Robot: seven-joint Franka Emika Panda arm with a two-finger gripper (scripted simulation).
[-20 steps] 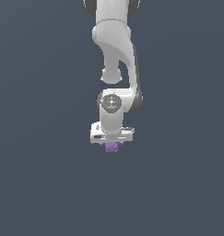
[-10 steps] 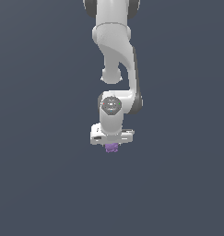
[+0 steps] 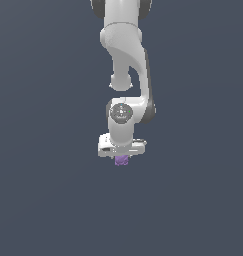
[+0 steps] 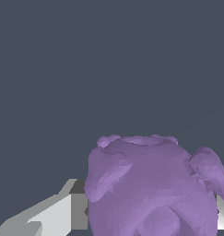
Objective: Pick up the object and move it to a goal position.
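arm [image 3: 124,60]: smooth white shell, soft sheen, plastic-like | gripper [image 3: 122,159]: white and grey, smooth, matt | fingers [image 4: 53,216]: flat pale-grey faces, dull | object [image 4: 152,189]: purple, lumpy, knobbed, faceted matt skin | ground [image 3: 43,150]: plain matt slate-grey

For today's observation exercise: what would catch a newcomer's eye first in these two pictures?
In the wrist view, a knobby purple ball fills the foreground, pressed between the white fingers. In the exterior view, the white arm hangs from above, centre frame, its gripper holding that ball against plain dark grey.
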